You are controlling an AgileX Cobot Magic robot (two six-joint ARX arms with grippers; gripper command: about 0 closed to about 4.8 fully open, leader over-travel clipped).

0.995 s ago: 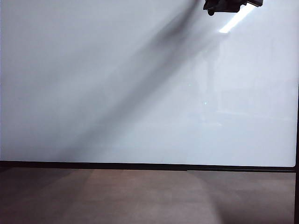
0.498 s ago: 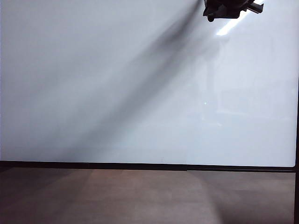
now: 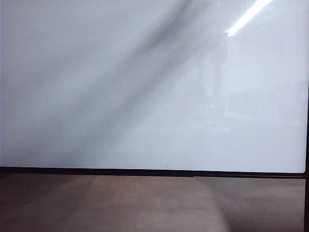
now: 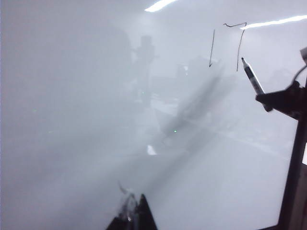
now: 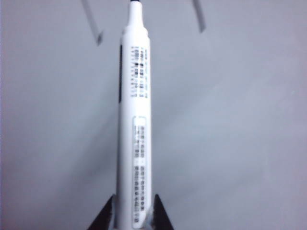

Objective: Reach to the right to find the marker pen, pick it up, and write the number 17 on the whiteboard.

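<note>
The whiteboard [image 3: 145, 96], black-framed along its lower and right edges, lies bare in the exterior view above the brown table [image 3: 145, 203]; the dark arm seen at its top a second ago is gone. Right hand [image 5: 132, 213] pinches the marker pen [image 5: 134, 120], print unreadable, near a handwritten "17" [image 4: 225, 43]. Left hand [image 4: 134, 215]: grip cannot be told

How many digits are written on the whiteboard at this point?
2: a 1 and a 7 side by side on the whiteboard, just beyond the tip of the marker pen in the right gripper.
</note>
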